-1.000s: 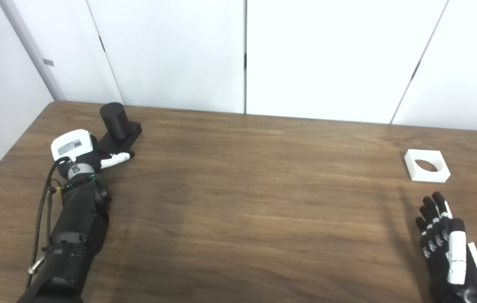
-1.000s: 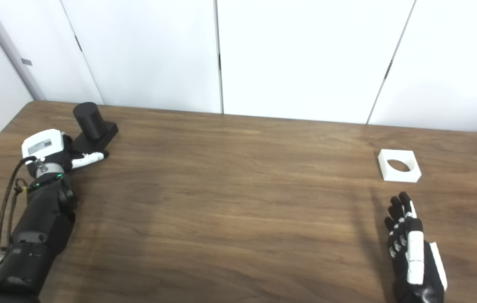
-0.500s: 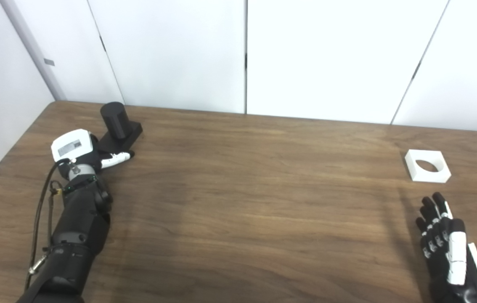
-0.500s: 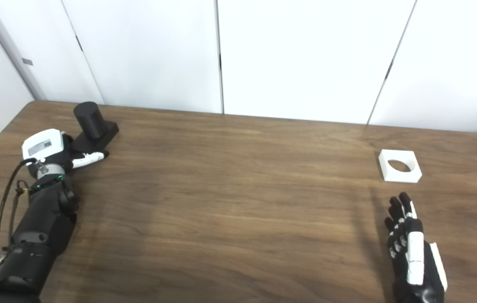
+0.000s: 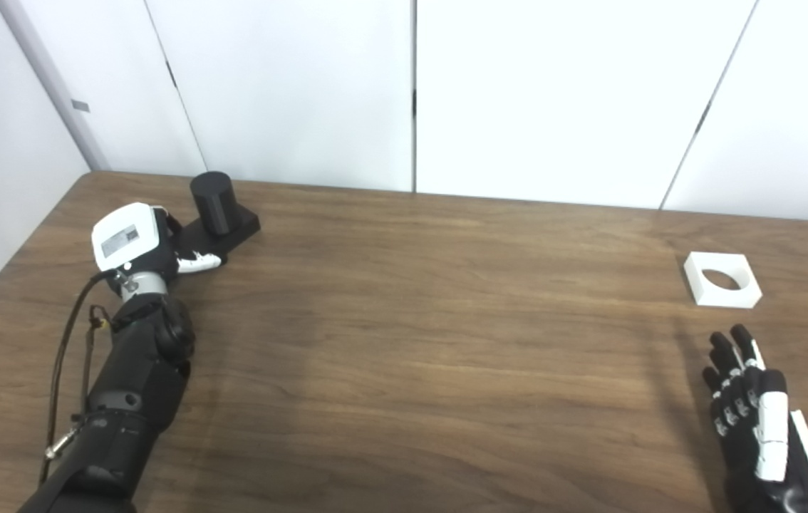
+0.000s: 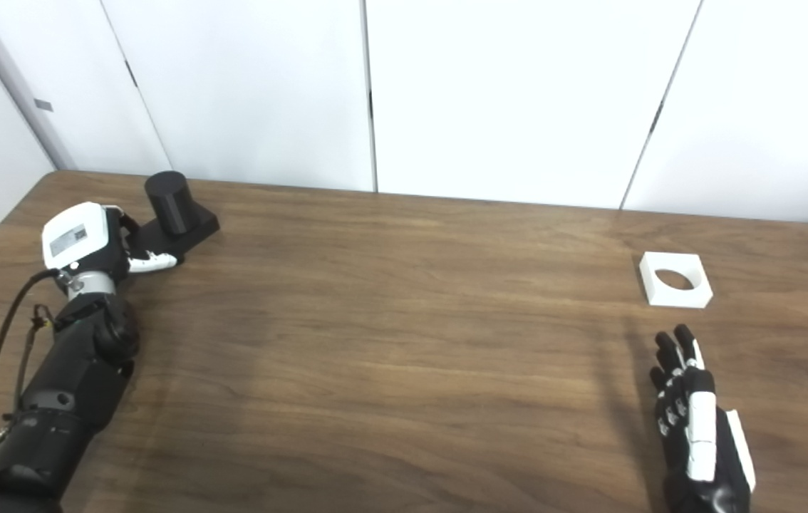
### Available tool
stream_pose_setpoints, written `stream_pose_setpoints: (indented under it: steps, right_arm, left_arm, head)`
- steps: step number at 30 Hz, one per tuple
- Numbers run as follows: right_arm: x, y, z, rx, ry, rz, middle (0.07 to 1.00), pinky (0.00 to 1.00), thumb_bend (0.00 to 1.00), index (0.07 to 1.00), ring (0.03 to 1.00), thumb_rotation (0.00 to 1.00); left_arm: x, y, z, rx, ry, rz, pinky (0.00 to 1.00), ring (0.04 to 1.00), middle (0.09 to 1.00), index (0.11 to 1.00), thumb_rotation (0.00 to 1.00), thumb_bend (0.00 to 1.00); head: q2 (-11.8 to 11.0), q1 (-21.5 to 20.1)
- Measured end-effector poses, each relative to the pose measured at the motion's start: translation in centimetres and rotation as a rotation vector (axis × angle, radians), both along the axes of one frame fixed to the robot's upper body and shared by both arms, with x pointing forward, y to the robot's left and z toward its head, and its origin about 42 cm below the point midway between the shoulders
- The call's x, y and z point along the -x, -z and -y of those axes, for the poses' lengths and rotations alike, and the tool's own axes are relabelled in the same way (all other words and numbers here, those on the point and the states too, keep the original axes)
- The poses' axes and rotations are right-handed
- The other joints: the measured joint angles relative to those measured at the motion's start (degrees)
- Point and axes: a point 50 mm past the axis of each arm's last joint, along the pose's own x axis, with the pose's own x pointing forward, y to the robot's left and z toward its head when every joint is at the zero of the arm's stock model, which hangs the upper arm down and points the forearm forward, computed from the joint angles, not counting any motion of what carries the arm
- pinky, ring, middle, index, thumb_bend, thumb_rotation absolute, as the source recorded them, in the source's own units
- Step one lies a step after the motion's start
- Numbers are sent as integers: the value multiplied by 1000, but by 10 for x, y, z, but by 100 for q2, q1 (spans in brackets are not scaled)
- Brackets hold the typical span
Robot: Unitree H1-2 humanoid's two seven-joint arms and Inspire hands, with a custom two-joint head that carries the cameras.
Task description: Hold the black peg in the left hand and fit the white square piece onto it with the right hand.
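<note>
Since the left hand (image 5: 151,249) is beside the black cylindrical peg on its square base (image 5: 219,217) upper left, keep it upright. Right eye view: right hand (image 6: 696,420) splayed, empty, just below the white square holed piece (image 6: 675,279) on the wooden surface (image 6: 404,342).

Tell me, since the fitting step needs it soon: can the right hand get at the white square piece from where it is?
Probably yes. The right hand is open, apart from the white square piece, which lies flat just beyond its fingertips. Only bare table lies between them, and nothing covers the piece.
</note>
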Motion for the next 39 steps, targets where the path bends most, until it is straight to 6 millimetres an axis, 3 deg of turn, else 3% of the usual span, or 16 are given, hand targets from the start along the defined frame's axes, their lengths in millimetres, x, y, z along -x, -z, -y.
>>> stream_pose_setpoints:
  steps: [5,15,22,29,33,39]
  right_arm:
    - [0,0,0,1,0,1,956,1000,571,1000,1000,1000]
    - [0,0,0,0,3,-1,949,1000,563,1000,1000,1000]
    - [0,0,-1,-1,4,-17,948,1000,570,1000,1000,1000]
    - [1,-5,-3,18,12,-22,948,1000,593,1000,1000,1000]
    - [1,-5,-3,18,11,-29,950,1000,589,1000,1000,1000]
    - [1,-5,-3,22,17,-37,936,1000,591,1000,1000,1000]
  left_arm:
    - [0,0,1,9,8,19,670,751,709,484,50,516]
    - [1,3,-1,37,21,38,687,777,737,485,52,511]
    - [20,-2,7,167,91,17,630,738,736,488,53,508]
    - [38,-14,40,220,253,-31,676,775,744,488,51,506]
    - [54,-20,67,265,391,-46,761,820,770,489,52,506]
    - [79,-24,100,281,527,-66,789,846,793,490,54,505]
  head:
    - [9,-9]
    - [26,-44]
    - [88,-105]
    - [167,-237]
    - [193,-281]
    - [255,-413]
